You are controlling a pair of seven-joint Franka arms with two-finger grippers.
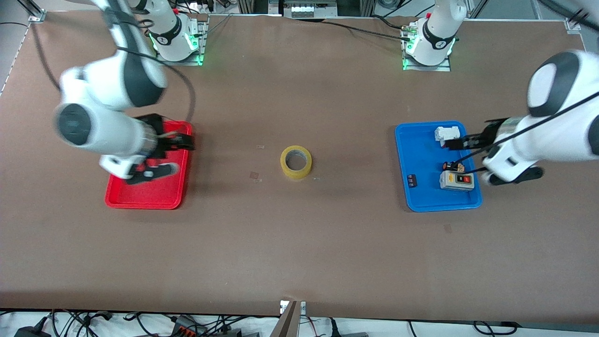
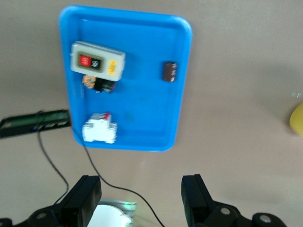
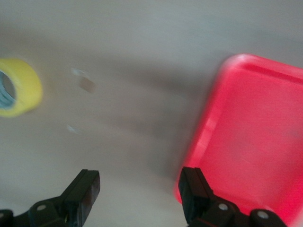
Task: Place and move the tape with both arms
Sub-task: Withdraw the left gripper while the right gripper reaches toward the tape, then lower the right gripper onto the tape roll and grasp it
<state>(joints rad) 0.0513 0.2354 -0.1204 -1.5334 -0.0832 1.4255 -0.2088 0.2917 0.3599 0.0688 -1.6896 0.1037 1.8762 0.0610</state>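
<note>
The tape (image 1: 295,162), a yellowish ring with a wide hollow core, lies flat on the brown table near its middle, apart from both grippers. It shows at the edge of the right wrist view (image 3: 21,87) and as a sliver in the left wrist view (image 2: 297,120). My right gripper (image 1: 182,142) is open and empty over the red tray's (image 1: 154,192) edge on the tape's side; its own view (image 3: 139,189) shows the spread jaws. My left gripper (image 1: 458,142) is open and empty over the blue tray (image 1: 421,154), and its own view (image 2: 140,201) shows the spread jaws.
The blue tray (image 2: 142,94) holds a white-grey switch box (image 1: 457,180), a white breaker (image 1: 446,133), a small dark part (image 1: 412,180) and a small black-orange piece (image 1: 453,166). The red tray (image 3: 255,142) shows nothing inside. Small tape scraps (image 1: 255,175) lie beside the tape.
</note>
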